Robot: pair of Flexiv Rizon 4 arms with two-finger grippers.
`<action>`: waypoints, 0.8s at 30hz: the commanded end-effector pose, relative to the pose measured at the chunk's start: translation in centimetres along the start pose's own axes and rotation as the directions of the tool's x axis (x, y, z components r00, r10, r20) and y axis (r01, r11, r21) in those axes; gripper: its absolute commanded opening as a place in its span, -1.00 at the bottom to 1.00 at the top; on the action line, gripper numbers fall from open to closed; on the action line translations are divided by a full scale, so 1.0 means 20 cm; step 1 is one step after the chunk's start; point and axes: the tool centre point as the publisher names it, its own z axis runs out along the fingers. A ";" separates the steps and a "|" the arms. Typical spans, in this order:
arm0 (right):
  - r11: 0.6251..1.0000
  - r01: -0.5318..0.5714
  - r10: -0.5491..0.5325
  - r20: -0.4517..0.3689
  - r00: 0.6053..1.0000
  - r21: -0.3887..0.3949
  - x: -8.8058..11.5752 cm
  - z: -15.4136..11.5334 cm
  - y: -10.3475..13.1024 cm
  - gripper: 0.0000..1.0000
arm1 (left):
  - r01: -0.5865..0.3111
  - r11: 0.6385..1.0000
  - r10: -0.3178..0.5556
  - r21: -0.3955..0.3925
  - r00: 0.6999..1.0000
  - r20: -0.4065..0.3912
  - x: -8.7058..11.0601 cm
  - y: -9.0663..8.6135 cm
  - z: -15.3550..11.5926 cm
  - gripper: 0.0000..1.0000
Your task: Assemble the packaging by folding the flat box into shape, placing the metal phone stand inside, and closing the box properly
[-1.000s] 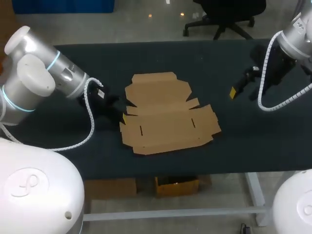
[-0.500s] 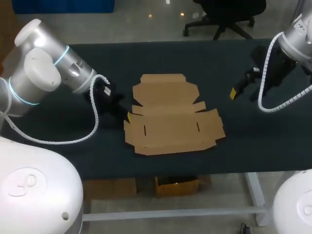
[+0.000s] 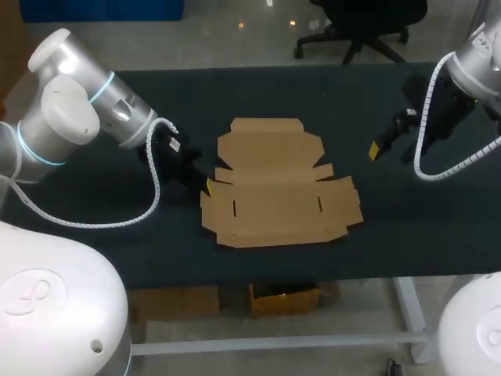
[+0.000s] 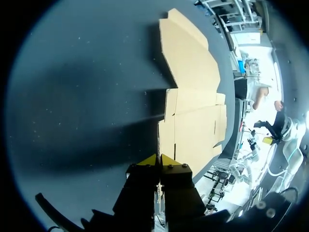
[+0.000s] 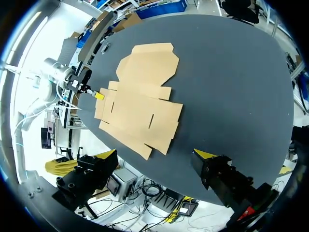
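One flat box (image 3: 274,184) lies near the middle of the dark surface (image 3: 352,94), a single sheet of brown cardboard spread out unfolded. I count two short slits cut in its wider panel, one toward each end.

My left fingers (image 4: 159,158) are low at the box's left edge. Their two yellow tips are drawn almost together. The cardboard's edge runs straight into the thin slit between them, so they pinch that edge from both sides. In the head view only one yellow tip of this pair shows, at the notch where the narrower panel meets the wider one. My left arm (image 3: 78,117) comes in from the left, and one white coiled cable (image 3: 156,192) loops down beside it.

My right fingers (image 5: 157,153) hang above the surface to the right of the box, well apart from it. Their two tips are spread wide and they hold nothing. Only bare surface lies below the gap. My right arm (image 3: 477,63) comes in from the right corner, with a second coiled cable (image 3: 420,145) hanging along it.

In the right wrist view the one box lies ahead of my right fingers. A single yellow tip of the left pair shows at the box's far edge, touching the cardboard.
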 end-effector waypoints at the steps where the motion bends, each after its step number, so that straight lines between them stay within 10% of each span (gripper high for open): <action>1: 1.000 0.001 -0.001 -0.001 1.000 0.002 0.00 0.00 0.01 1.00 | -0.004 1.000 0.004 -0.005 1.000 0.001 0.01 -0.01 0.00 -1.00; 24: 1.000 -0.002 0.002 -0.002 1.000 0.008 0.01 0.00 0.02 1.00 | -0.053 0.998 0.052 -0.032 0.998 -0.019 0.02 0.00 0.01 -1.00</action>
